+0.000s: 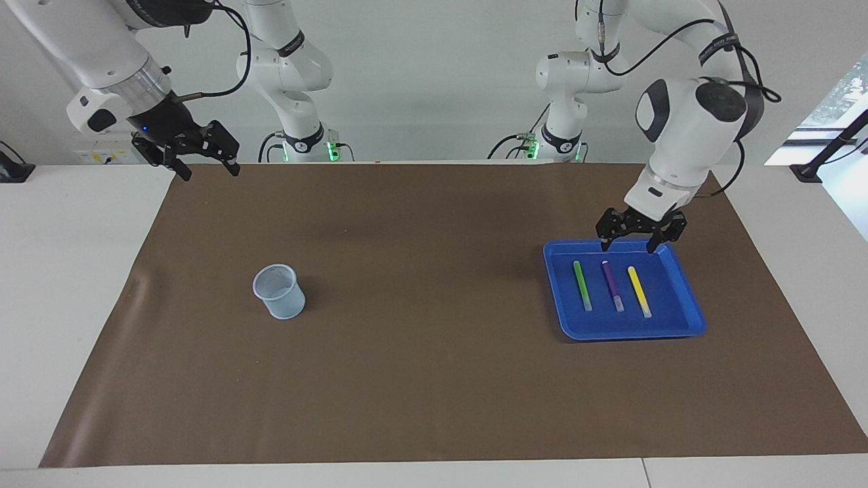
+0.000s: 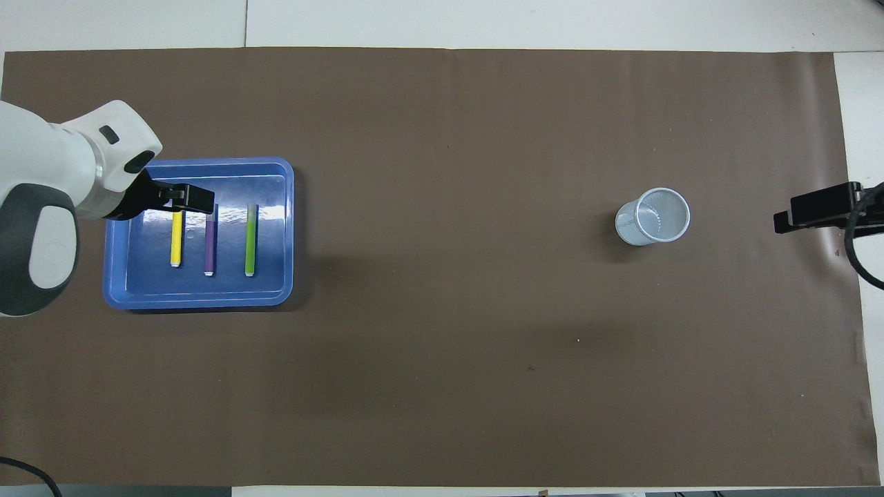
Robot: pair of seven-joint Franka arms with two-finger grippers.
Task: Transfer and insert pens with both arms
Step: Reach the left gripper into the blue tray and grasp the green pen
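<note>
Three pens lie side by side in a blue tray (image 1: pixel 630 333) (image 2: pixel 200 301) toward the left arm's end of the table: green (image 1: pixel 582 285) (image 2: pixel 251 239), purple (image 1: pixel 613 285) (image 2: pixel 209 245) and yellow (image 1: pixel 639 291) (image 2: pixel 177 238). Their pale ends point away from the robots. My left gripper (image 1: pixel 629 247) (image 2: pixel 197 199) hangs open over the tray, above the yellow and purple pens, touching none and holding nothing. My right gripper (image 1: pixel 210 172) (image 2: pixel 794 212) waits open and empty in the air over the mat's edge at the right arm's end.
A pale blue mesh cup (image 1: pixel 279 291) (image 2: pixel 652 216) stands upright on the brown mat (image 1: pixel 434 379) toward the right arm's end. White table shows around the mat.
</note>
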